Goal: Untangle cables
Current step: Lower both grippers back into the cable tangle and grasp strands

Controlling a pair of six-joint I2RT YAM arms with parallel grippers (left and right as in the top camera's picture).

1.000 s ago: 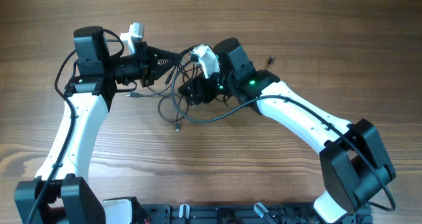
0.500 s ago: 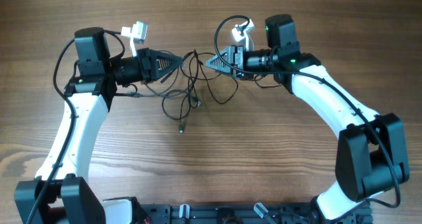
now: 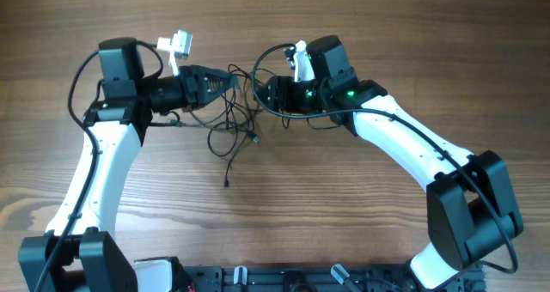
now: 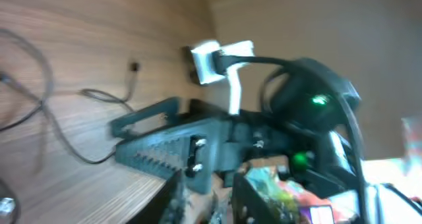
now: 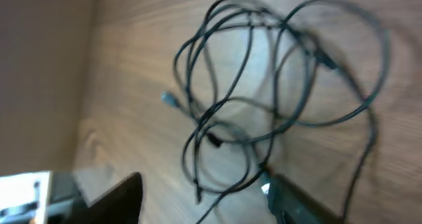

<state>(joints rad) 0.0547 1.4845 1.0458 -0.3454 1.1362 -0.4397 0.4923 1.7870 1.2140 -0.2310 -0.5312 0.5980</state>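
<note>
Black, thin cables (image 3: 234,124) in a loose tangle on the wooden table (image 3: 361,17), just toward 11 o'clock of its middle, with one plug end (image 3: 226,184) trailing to 6 o'clock. Crowded from 10 o'clock by the left gripper (image 3: 229,79), fingers slightly parted, gripping nothing. Hemmed from 2 o'clock by the right gripper (image 3: 265,93), fingers spread wide, cords lying just ahead. Plain beige wall (image 5: 39,66) beyond the table edge.
</note>
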